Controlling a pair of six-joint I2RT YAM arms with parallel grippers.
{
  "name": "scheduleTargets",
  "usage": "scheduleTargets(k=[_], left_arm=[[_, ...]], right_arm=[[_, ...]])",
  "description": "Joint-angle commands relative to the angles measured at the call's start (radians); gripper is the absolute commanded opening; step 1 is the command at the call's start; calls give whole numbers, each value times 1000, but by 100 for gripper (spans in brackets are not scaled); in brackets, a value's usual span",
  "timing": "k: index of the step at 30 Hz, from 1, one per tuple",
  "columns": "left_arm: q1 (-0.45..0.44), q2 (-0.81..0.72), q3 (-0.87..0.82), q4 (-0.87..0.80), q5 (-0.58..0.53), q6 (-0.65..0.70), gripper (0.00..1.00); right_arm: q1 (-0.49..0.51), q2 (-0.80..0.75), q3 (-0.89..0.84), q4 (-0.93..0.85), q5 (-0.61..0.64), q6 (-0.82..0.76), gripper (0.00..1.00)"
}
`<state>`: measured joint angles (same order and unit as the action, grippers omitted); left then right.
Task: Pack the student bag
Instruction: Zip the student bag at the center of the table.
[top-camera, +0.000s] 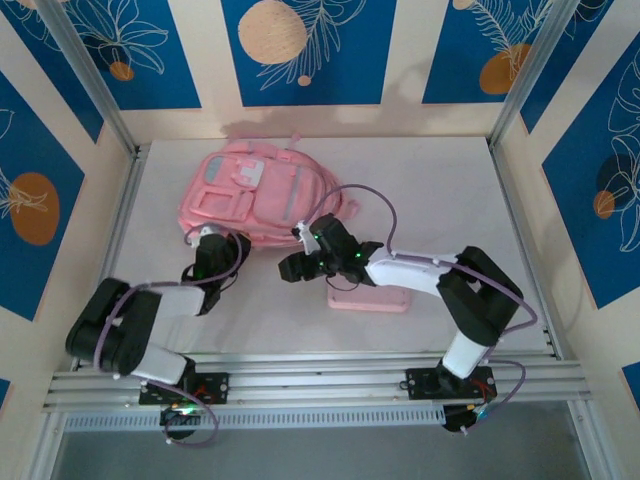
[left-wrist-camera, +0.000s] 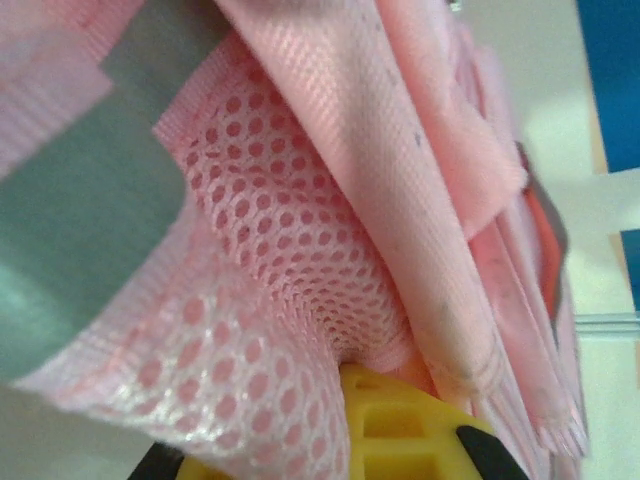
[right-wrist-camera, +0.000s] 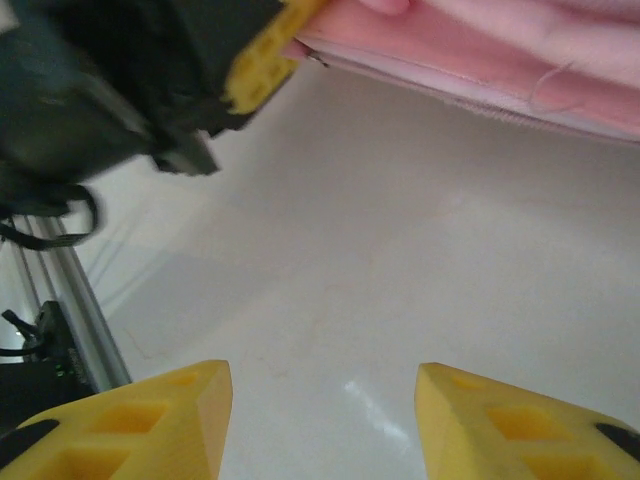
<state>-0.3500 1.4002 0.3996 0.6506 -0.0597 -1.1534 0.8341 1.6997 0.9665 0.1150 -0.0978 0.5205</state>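
Observation:
The student bag (top-camera: 262, 192), a soft pink backpack, lies flat at the back left of the white table (top-camera: 450, 200). My left gripper (top-camera: 208, 238) is at the bag's near-left edge. In the left wrist view the left gripper (left-wrist-camera: 342, 382) is shut on the bag's pink mesh fabric (left-wrist-camera: 270, 250), which bunches over one yellow finger (left-wrist-camera: 405, 425). My right gripper (top-camera: 290, 267) hovers just in front of the bag, pointing left. The right gripper (right-wrist-camera: 325, 385) is open with only bare table between its fingers (right-wrist-camera: 150, 420); the bag's edge (right-wrist-camera: 480, 50) is above and my left gripper (right-wrist-camera: 150, 80) is at the top left.
A small flat pink pencil case (top-camera: 368, 299) lies on the table under the right forearm. Aluminium rails (top-camera: 320, 378) run along the near edge, and frame posts (top-camera: 90, 75) stand at the back corners. Bare table (top-camera: 450, 180) lies to the right of the bag.

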Motion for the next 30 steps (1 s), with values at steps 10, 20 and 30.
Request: scheduleTargets(k=[10, 20, 30], left_arm=[[-59, -168, 116, -270, 148, -1, 0], [-107, -140, 151, -235, 185, -56, 0], [-127, -125, 161, -209, 201, -88, 0]], right_arm=[[8, 176, 110, 335, 24, -109, 55], [11, 294, 189, 470, -2, -101, 56], [-2, 326, 221, 472, 90, -167, 55]])
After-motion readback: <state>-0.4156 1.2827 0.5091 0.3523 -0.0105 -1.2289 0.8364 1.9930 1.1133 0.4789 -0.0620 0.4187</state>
